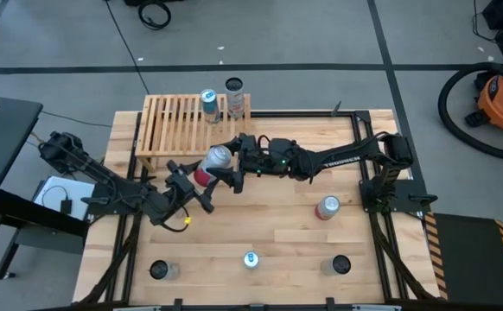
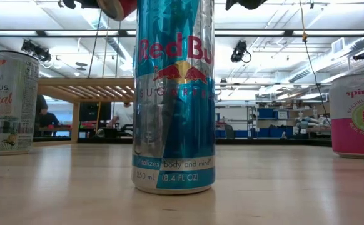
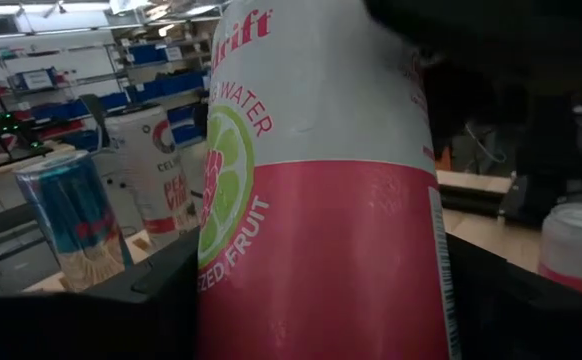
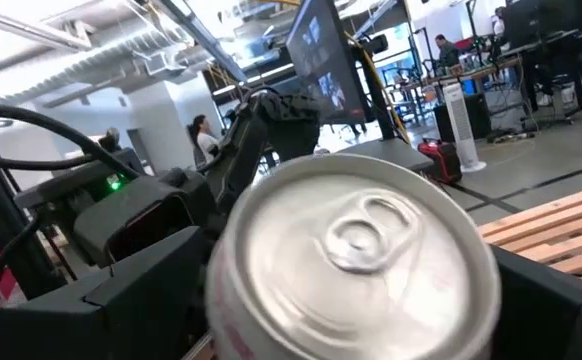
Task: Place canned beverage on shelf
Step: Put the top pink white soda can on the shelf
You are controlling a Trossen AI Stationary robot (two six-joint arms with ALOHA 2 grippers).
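A white-and-pink can (image 1: pixel 211 166) is lifted clear above the table, just in front of the slatted wooden shelf (image 1: pixel 169 125). It lies tilted, with its silver top toward the right arm and its pink bottom toward the left arm. My left gripper (image 1: pixel 193 183) is shut on its pink lower half. My right gripper (image 1: pixel 237 161) is open around its top end. A blue can (image 1: pixel 209 104) and a white can (image 1: pixel 235 99) stand upright on the shelf's right end. In the low view only the held can's bottom (image 2: pixel 116 6) shows, at the picture's top. My left gripper pinches the can's pink lower half (image 3: pixel 321 290) between its two fingers (image 3: pixel 161 295), which lie across the can. It comes slanting from the table's near left. The can is clear of the table and tilted. My right gripper has a finger (image 4: pixel 141 265) on each side of the can's top end (image 4: pixel 356 240). It comes from the table's right, pointing along the can, with the lid facing the wrist.
A blue-and-silver can (image 1: pixel 251 259) stands at the near edge's middle, close to the low camera (image 2: pixel 174 94). A pink can (image 1: pixel 327 207) stands to the right, and two more cans (image 1: pixel 161 270) (image 1: pixel 340 264) stand near the front corners. The shelf's left slats are bare.
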